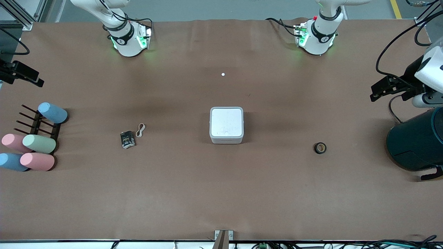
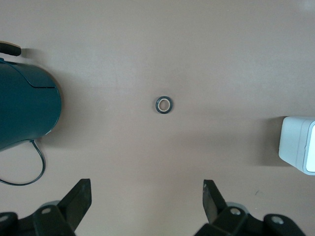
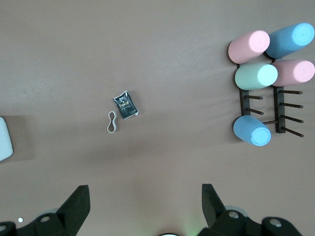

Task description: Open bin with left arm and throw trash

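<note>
Altogether one bin (image 1: 226,125), five cups (image 1: 38,144).

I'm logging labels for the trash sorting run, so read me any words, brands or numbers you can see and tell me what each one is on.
Black packet: white print on its face, too small and blurred to read in any view.
Bin: plain white lid, no text.
Tape roll: no text visible.
Rubber band: none.
Pastel cups: no markings visible.
Nothing readable anywhere in these views.

Pastel cups (image 1: 34,143) on rack, teal cylinder (image 1: 417,143)
</note>
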